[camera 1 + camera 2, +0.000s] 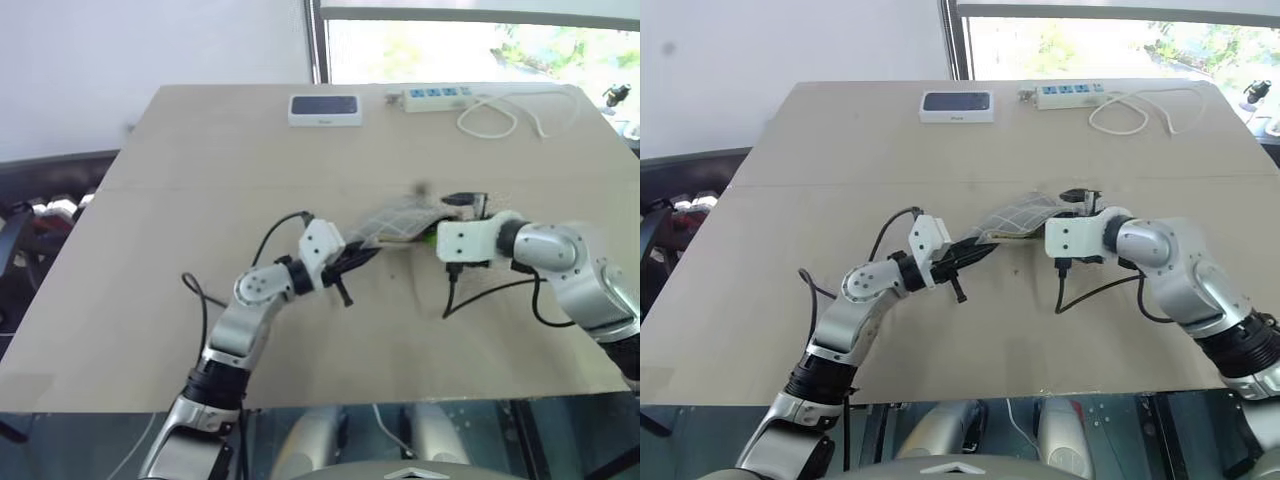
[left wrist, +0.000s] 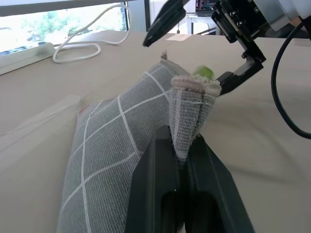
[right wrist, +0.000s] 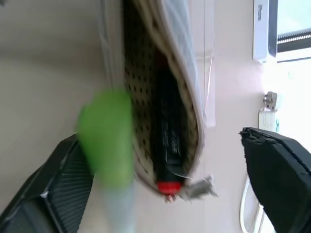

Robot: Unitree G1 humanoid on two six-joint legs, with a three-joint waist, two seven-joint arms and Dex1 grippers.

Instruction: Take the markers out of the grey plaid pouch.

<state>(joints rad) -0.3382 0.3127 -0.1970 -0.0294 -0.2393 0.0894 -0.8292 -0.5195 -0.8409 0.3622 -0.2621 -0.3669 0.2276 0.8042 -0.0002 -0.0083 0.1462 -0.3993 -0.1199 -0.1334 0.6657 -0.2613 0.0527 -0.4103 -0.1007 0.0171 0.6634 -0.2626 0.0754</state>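
The grey plaid pouch [image 1: 395,222] is held off the table at mid-table, and my left gripper [image 2: 182,145] is shut on one fabric edge of it. At the pouch's open mouth my right gripper [image 3: 170,179] stands open, its fingers wide on either side. A marker with a red end [image 3: 167,187] lies inside the pale dotted lining. A marker with a green end [image 3: 107,136] is blurred just outside the mouth, beside one right finger [image 3: 58,189]. I cannot tell whether it touches that finger. The green end [image 1: 430,236] also shows between the pouch and the right wrist.
A white-framed dark device [image 1: 325,108] lies at the table's far edge. A white power strip [image 1: 437,96] with a looped white cable [image 1: 495,120] lies to its right. Black cables hang from both wrists over the table [image 1: 150,250].
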